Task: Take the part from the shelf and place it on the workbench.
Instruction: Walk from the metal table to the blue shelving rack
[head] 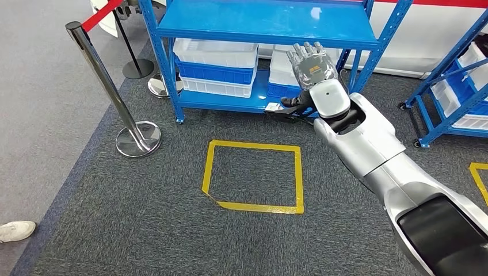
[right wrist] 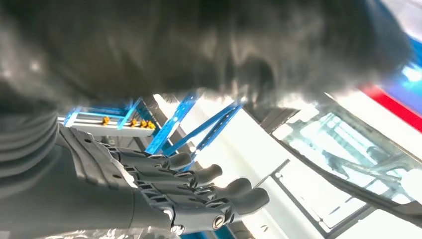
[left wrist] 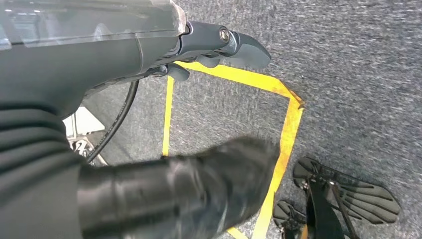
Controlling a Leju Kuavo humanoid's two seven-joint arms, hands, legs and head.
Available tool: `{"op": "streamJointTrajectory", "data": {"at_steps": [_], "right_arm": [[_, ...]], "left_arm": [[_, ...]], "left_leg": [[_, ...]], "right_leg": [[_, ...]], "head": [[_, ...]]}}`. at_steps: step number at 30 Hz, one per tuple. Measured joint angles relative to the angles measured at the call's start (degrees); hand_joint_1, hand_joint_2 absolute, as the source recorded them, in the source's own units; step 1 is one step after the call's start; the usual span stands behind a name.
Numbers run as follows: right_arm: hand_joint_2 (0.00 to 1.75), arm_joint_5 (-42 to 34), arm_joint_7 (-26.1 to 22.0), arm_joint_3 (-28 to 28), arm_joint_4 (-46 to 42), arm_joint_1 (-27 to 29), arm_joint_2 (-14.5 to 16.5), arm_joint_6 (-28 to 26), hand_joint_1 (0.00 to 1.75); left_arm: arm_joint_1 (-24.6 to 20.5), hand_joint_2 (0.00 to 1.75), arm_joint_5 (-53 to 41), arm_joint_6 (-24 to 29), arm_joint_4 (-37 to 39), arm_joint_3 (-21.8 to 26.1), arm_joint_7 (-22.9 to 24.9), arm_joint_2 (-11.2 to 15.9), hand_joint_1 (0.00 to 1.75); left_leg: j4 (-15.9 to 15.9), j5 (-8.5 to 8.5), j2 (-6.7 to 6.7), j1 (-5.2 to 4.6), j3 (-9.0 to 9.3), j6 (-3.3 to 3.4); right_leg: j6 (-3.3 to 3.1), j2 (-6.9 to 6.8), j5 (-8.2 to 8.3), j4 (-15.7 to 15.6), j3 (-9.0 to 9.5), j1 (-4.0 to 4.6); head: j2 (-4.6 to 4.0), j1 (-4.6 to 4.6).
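Our right hand [head: 311, 63] reached, fingers spread and empty, toward the shelf's white bins [head: 216, 53] (left hand's [left wrist: 149, 45] fingers unclear), so picking the part came next.

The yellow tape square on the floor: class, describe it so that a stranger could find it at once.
Start at the blue shelf at the top of the head view and come down onto the grey carpet in front of it. There lies the yellow tape square, a complete outline with nothing inside, left of the silver arm; another yellow marking sits cut off at the right edge.
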Motion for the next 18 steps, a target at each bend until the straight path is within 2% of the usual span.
{"op": "streamJointTrajectory", "data": {"at_steps": [2, 3, 4, 5, 6, 8, 9, 10, 12, 13, 15, 18], "right_arm": [[1.75, -0.11, 0.03, 0.0, 0.03, 0.15, -0.3, 0.17, 0.0], [1.75, -0.15, 0.03, 0.0, 0.1, 0.33, -0.45, 0.27, 0.0], [1.75, -0.17, 0.03, 0.0, 0.18, 0.49, -0.57, 0.34, 0.0], [1.75, -0.21, 0.16, 0.0, 0.27, 0.61, -0.7, 0.37, 0.0], [1.75, -0.39, 0.49, -0.02, 0.38, 0.77, -0.79, 0.35, 0.0], [1.75, -1.48, 1.55, -0.18, 0.7, 1.66, -0.84, 0.21, 0.0], [1.75, -2.4, 1.99, -0.32, 0.94, 2.51, -0.84, 0.07, 0.0], [1.31, -3.43, 2.24, -0.48, 1.21, 3.54, -0.83, -0.1, 0.0], [0.44, -5.68, 2.33, -0.93, 1.7, 5.78, -0.83, -0.49, 0.0], [0.0, -6.82, 2.33, -1.26, 1.92, 6.82, -0.82, -0.7, 0.0], [0.0, -9.24, 2.26, -2.06, 2.29, 8.69, -0.71, -1.19, 0.0], [0.0, -12.61, 1.96, -3.14, 2.81, 11.68, -0.47, -1.89, 0.0]], "left_arm": [[0.03, 1.75, -0.01, -0.01, 0.0, 0.0, -0.09, 0.0, 0.0], [0.01, 1.75, -0.01, -0.02, 0.0, 0.0, -0.14, 0.0, 0.0], [0.01, 1.75, -0.01, -0.02, 0.0, 0.0, -0.16, -0.01, 0.0], [0.0, 1.75, -0.04, 0.03, 0.0, -0.02, -0.14, -0.01, 0.0], [0.0, 1.75, -0.13, 0.24, -0.02, -0.18, -0.01, -0.02, 0.0], [0.05, 1.75, -0.06, 0.97, -0.21, -1.07, 0.54, -0.02, 0.0], [0.07, 1.31, 0.29, 1.36, -0.37, -1.81, 0.89, -0.02, 0.0], [0.11, 0.87, 0.9, 1.61, -0.53, -2.6, 1.15, -0.01, 0.0], [0.23, 0.0, 2.62, 1.8, -0.77, -4.22, 1.5, -0.01, 0.0], [0.35, 0.0, 3.6, 1.84, -0.88, -5.1, 1.64, 0.0, 0.0], [0.73, 0.0, 5.65, 1.92, -1.06, -6.99, 1.95, 0.05, 0.0], [1.52, 0.0, 8.46, 2.0, -1.15, -9.84, 2.34, 0.19, 0.0]], "left_leg": [[-0.15, 0.0, 0.06, -0.02, 0.14, 0.23], [-0.12, -0.04, 0.06, -0.01, 0.14, 0.27], [-0.06, -0.08, 0.04, 0.0, 0.13, 0.28], [0.04, -0.14, 0.02, 0.02, 0.12, 0.23], [0.14, -0.21, 0.0, 0.03, 0.15, 0.14], [0.32, -0.37, -0.04, -0.04, 0.23, -0.24], [0.35, -0.38, -0.08, -0.1, 0.22, -0.51], [0.34, -0.35, -0.11, -0.14, 0.2, -0.83], [0.16, -0.21, -0.16, -0.1, 0.22, -1.57], [0.32, -0.39, -0.14, -0.04, 0.16, -1.89], [3.15, -2.41, -0.11, 0.05, -1.06, -2.3], [14.11, -7.7, -0.11, 0.06, -5.98, -2.65]], "right_leg": [[0.53, -0.01, -3.17, 6.89, -3.37, -0.4], [0.76, -0.02, -4.03, 9.9, -4.95, -0.65], [0.96, -0.04, -3.99, 11.41, -5.87, -0.9], [1.08, -0.07, -2.82, 10.69, -5.71, -1.12], [1.12, -0.13, -0.89, 7.91, -4.5, -1.28], [0.91, -0.28, 2.5, 0.15, -0.92, -1.28], [0.73, -0.3, 3.28, -2.45, 0.29, -1.15], [0.53, -0.29, 3.43, -3.74, 0.83, -0.95], [-0.05, -0.22, 3.53, -4.03, 0.91, -0.75], [-0.45, -0.24, 3.72, -4.28, 1.06, -0.8], [-1.32, -0.29, 4.15, -4.82, 1.35, -1.04], [-1.82, -0.3, 4.22, -4.85, 1.31, -0.84]], "head": [[0.0, 0.02], [0.0, 0.02], [0.0, 0.02], [0.0, 0.03], [-0.01, 0.02], [-0.01, 0.02], [-0.01, 0.01], [-0.01, 0.0], [0.0, -0.01], [0.01, -0.01], [-0.01, -0.05], [-0.01, -0.08]]}}
